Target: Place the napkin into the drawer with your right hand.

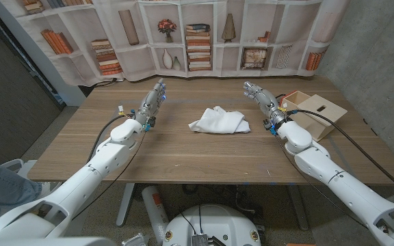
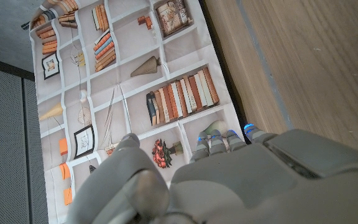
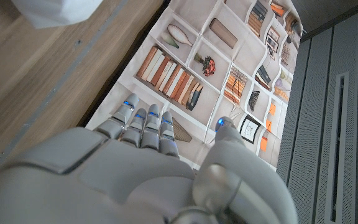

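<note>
The worktop point(image 1: 183, 154) carries a wooden drawer point(image 1: 314, 113) at 3 o'clock, its box open upward. The white napkin point(image 1: 219, 121) lies crumpled at centre. The left hand point(image 1: 153, 101), at 10 o'clock, and the right hand point(image 1: 261, 98), between napkin and drawer, both reach forward, fingers extended, holding nothing.

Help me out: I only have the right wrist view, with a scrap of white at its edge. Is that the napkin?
Observer: Yes. The head view shows the napkin crumpled in the middle of the table.
Operator: And the drawer?
Observer: The wooden drawer sits by the table's right edge, just outside the right hand.
Operator: Left hand?
Observer: The left hand is left of the napkin, holding nothing.
</note>
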You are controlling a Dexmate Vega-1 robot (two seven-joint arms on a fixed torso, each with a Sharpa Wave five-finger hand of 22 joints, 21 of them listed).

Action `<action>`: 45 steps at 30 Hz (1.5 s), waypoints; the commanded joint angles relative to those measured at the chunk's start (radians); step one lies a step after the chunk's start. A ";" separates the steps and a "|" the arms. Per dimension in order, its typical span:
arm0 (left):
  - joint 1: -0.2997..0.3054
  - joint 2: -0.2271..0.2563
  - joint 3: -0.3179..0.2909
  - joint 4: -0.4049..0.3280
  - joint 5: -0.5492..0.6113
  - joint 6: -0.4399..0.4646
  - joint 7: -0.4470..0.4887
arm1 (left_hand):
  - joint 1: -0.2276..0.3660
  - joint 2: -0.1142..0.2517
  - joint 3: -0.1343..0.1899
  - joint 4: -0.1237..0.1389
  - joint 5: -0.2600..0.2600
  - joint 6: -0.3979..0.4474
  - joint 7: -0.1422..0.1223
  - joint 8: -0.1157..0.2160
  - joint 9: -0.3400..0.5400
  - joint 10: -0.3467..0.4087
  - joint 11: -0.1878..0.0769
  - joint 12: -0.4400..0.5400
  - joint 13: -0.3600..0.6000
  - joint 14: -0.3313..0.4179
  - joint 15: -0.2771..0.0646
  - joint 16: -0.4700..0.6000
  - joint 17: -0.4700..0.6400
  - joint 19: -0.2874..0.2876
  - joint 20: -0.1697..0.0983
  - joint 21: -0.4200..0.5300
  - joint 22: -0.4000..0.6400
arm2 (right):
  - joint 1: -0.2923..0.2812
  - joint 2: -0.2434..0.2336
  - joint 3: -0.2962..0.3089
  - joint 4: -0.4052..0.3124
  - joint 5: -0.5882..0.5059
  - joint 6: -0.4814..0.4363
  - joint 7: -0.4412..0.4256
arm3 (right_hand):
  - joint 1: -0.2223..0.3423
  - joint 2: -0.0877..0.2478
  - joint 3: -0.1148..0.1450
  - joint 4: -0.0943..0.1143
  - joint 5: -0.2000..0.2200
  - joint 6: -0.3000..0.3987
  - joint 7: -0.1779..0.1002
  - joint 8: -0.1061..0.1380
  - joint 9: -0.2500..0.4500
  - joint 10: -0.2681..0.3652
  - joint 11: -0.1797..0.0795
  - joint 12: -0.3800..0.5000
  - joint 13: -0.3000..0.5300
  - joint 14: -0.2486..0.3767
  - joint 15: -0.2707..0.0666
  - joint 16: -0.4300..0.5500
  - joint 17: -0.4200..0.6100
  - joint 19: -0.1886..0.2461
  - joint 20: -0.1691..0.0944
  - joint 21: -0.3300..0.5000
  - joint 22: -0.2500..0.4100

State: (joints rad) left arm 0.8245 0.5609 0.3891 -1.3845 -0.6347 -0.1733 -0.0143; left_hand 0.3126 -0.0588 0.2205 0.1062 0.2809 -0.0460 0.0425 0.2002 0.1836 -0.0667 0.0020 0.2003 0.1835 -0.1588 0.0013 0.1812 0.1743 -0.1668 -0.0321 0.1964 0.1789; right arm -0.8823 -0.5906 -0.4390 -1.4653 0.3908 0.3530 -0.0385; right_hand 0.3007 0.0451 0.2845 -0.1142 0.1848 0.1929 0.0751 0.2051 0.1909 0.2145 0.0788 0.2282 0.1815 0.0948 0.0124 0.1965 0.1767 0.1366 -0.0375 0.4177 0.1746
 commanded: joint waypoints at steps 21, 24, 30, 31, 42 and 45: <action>0.019 0.014 -0.009 -0.028 -0.007 -0.002 -0.003 | 0.016 0.009 -0.002 -0.004 0.001 0.009 0.005 0.002 0.004 0.006 0.003 0.005 0.003 0.000 0.008 0.004 0.004 -0.050 -0.034 0.003 0.003 | -0.016 -0.023 -0.017 -0.046 -0.126 0.022 -0.055 | 0.023 0.002 -0.002 -0.013 0.001 0.007 -0.010 -0.003 0.002 0.006 -0.006 -0.009 0.003 0.007 0.000 -0.005 0.004 0.010 -0.044 -0.013 0.002; 0.023 0.017 -0.011 -0.032 -0.007 -0.004 -0.001 | 0.017 0.009 -0.003 -0.004 0.001 0.009 0.005 0.002 0.004 0.006 0.002 0.005 0.003 0.000 0.008 0.004 0.004 -0.050 -0.033 0.003 0.003 | -0.018 -0.025 -0.018 -0.051 -0.136 0.024 -0.058 | 0.025 0.002 -0.002 -0.014 0.001 0.007 -0.010 -0.004 0.002 0.006 -0.007 -0.009 0.003 0.006 0.000 -0.005 0.004 0.011 -0.044 -0.015 0.003; 0.026 0.017 -0.013 -0.033 -0.012 -0.005 -0.005 | 0.018 0.010 -0.003 -0.004 0.001 0.010 0.003 0.002 0.004 0.007 0.003 0.005 0.003 0.000 0.008 0.004 0.004 -0.050 -0.031 0.004 0.003 | -0.023 -0.041 -0.018 -0.073 -0.170 0.013 -0.071 | 0.027 0.004 -0.005 -0.014 0.001 0.005 -0.013 -0.005 0.002 -0.008 -0.002 -0.016 0.003 -0.011 -0.001 -0.011 0.005 -0.013 -0.042 -0.032 0.003; 0.025 0.017 -0.013 -0.032 -0.013 -0.005 -0.007 | 0.018 0.010 -0.003 -0.004 0.001 0.010 0.003 0.002 0.004 0.008 0.003 0.006 0.003 0.000 0.008 0.004 0.004 -0.050 -0.031 0.004 0.003 | -0.024 -0.042 -0.018 -0.075 -0.171 0.012 -0.070 | 0.028 0.004 -0.005 -0.014 0.001 0.003 -0.015 -0.006 0.002 -0.008 -0.002 -0.016 0.003 -0.012 -0.001 -0.011 0.005 -0.017 -0.042 -0.034 0.003; 0.022 0.015 -0.007 -0.029 -0.011 -0.005 -0.014 | 0.019 0.012 -0.004 -0.005 0.000 0.012 0.003 0.002 0.004 0.009 0.003 0.006 0.003 0.002 0.006 0.005 0.005 -0.049 -0.029 0.005 0.003 | -0.022 -0.059 -0.024 -0.089 -0.203 0.004 -0.065 | 0.031 0.008 -0.007 -0.014 0.002 -0.003 -0.020 -0.008 0.003 -0.019 -0.001 -0.020 0.003 -0.027 -0.004 -0.014 0.006 -0.030 -0.041 -0.047 0.003; 0.022 0.015 -0.007 -0.030 -0.009 -0.007 -0.013 | 0.020 0.013 -0.004 -0.005 0.000 0.012 0.002 0.002 0.004 0.010 0.003 0.006 0.003 0.002 0.006 0.005 0.005 -0.048 -0.028 0.005 0.003 | -0.019 -0.062 -0.027 -0.089 -0.211 0.002 -0.061 | 0.035 0.009 -0.008 -0.015 0.002 -0.015 -0.027 -0.012 0.003 -0.032 -0.004 -0.025 0.003 -0.037 -0.007 -0.016 0.005 -0.037 -0.041 -0.055 0.003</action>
State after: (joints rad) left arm 0.8466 0.5765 0.3792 -1.4141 -0.6450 -0.1766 -0.0235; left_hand 0.3218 -0.0497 0.2177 0.1034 0.2807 -0.0373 0.0444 0.2002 0.1836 -0.0615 0.0072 0.2003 0.1835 -0.1588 0.0013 0.1812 0.1743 -0.1668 -0.0321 0.1964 0.1789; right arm -0.9050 -0.6373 -0.4588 -1.5417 0.2133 0.3676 -0.1038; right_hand 0.3257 0.0518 0.2773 -0.1230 0.1848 0.1838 0.0551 0.1984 0.1911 0.1934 0.0771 0.2080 0.1817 0.0649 0.0059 0.1824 0.1793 0.1073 -0.0373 0.3693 0.1745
